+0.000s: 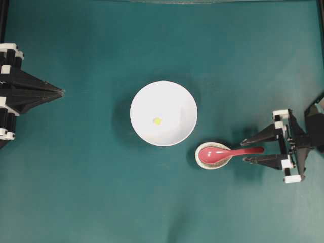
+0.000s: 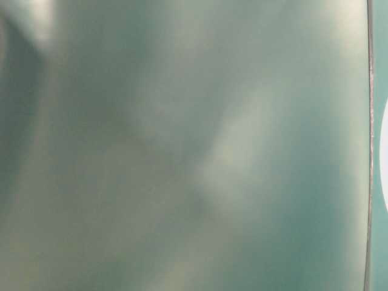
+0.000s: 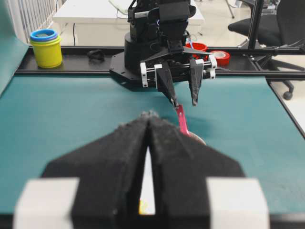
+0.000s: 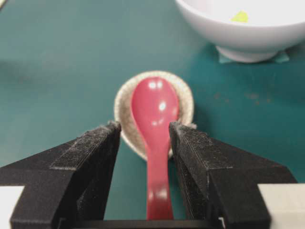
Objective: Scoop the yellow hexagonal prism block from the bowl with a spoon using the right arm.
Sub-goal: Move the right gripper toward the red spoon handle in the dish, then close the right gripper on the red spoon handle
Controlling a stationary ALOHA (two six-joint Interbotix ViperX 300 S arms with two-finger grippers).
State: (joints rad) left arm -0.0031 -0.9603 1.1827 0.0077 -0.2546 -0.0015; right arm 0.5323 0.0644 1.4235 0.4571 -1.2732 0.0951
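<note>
Bowl [image 1: 163, 113] sits mid-table with the tiny yellow block [image 1: 157, 120] inside, and just beside it the spoon [image 1: 223, 152] rests its scoop in a small speckled dish [image 1: 202, 163]. Spoon handle runs straight toward the right gripper [image 1: 247, 151] — jaws wide, straddling it, not yet pinching — while the left gripper [image 1: 61, 92], closed, sits well apart.

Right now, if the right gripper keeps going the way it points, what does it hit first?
Likely the small speckled dish under the spoon's scoop; the handle already lies between the right gripper's open jaws.
</note>
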